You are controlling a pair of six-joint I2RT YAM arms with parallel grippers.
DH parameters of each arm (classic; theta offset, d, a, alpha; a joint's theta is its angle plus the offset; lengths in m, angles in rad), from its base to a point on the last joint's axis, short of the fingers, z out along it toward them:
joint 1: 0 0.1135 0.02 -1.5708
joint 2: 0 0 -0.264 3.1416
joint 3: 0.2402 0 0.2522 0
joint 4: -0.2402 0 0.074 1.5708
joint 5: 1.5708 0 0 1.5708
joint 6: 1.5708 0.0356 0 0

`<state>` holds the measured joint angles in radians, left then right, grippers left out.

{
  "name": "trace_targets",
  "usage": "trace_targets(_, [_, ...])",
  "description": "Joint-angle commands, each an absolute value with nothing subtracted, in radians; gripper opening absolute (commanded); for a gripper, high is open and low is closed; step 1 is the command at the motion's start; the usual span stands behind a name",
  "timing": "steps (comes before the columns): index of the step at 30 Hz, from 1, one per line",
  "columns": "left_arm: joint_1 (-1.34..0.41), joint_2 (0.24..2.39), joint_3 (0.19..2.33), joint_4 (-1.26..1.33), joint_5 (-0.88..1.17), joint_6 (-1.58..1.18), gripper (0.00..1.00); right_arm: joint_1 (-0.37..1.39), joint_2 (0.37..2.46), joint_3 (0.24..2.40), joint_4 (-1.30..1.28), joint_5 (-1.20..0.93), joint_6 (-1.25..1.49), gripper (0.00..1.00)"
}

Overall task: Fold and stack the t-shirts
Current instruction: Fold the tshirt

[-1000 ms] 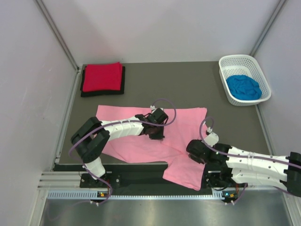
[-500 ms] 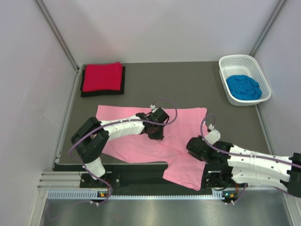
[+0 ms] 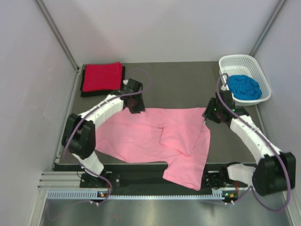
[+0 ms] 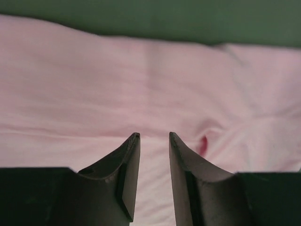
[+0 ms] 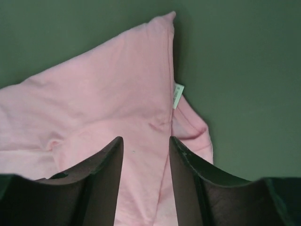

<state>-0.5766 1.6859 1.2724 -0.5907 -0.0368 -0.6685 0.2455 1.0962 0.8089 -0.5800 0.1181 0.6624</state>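
Observation:
The light pink t-shirt (image 3: 141, 134) lies spread on the dark table, with a folded flap near its middle and one part hanging over the near edge. My left gripper (image 3: 135, 108) hovers open over the shirt's far left edge; in the left wrist view nothing is between its fingers (image 4: 154, 135), only pink cloth (image 4: 94, 84) below. My right gripper (image 3: 209, 115) is open above the far right corner (image 5: 146, 139), where a white tag (image 5: 177, 95) shows on the pink shirt (image 5: 108, 94). A folded red t-shirt (image 3: 101, 76) rests on a folded black one (image 3: 101, 93) at the back left.
A white lattice basket (image 3: 244, 59) at the back right holds the crumpled bright blue t-shirt (image 3: 243, 87). Bare table (image 3: 178, 84) stretches between the stack and the basket. Walls close in the left, right and back sides.
Both grippers opened and let go of the pink shirt. Each arm swung from the shirt's middle out to its far edge, left arm to the left, right arm to the right corner.

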Motion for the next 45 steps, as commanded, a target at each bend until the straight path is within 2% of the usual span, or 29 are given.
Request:
trace_targets(1, [-0.426, 1.673, 1.298, -0.577, 0.040, -0.621, 0.36, 0.160, 1.266, 0.922, -0.490, -0.090, 0.411, 0.43])
trace_targets(7, [-0.229, 1.776, 1.322, -0.571, 0.089, -0.612, 0.36, 0.078, 1.569, 1.110, -0.506, -0.166, 0.278, 0.39])
trace_targets(9, [-0.187, 1.805, 1.319, -0.571, 0.092, -0.617, 0.36, 0.069, 1.635, 1.164, -0.517, -0.176, 0.243, 0.43])
trace_targets(19, [-0.009, 1.885, 1.258, -0.531, 0.072, -0.609, 0.35, 0.031, 1.785, 1.210, -0.486, -0.161, 0.209, 0.40])
trace_targets(23, [0.028, 1.907, 1.243, -0.528, 0.048, -0.617, 0.35, 0.018, 1.816, 1.187, -0.430, -0.155, 0.230, 0.30])
trace_targets(26, [0.034, 1.904, 1.223, -0.523, 0.008, -0.618, 0.35, 0.009, 1.824, 1.158, -0.379, -0.112, 0.255, 0.18])
trace_targets(27, [0.038, 1.902, 1.218, -0.523, -0.021, -0.618, 0.35, 0.009, 1.824, 1.144, -0.353, -0.107, 0.273, 0.09])
trace_targets(29, [0.040, 1.898, 1.203, -0.520, -0.069, -0.626, 0.35, -0.024, 1.819, 1.117, -0.316, -0.098, 0.293, 0.01])
trace_targets(38, [0.089, 1.881, 1.157, -0.443, -0.025, -0.701, 0.34, -0.043, 1.830, 1.068, -0.177, -0.112, 0.422, 0.00])
trace_targets(45, [0.090, 1.910, 1.230, -0.454, -0.006, -0.713, 0.34, -0.043, 1.913, 1.159, -0.123, -0.121, 0.492, 0.00])
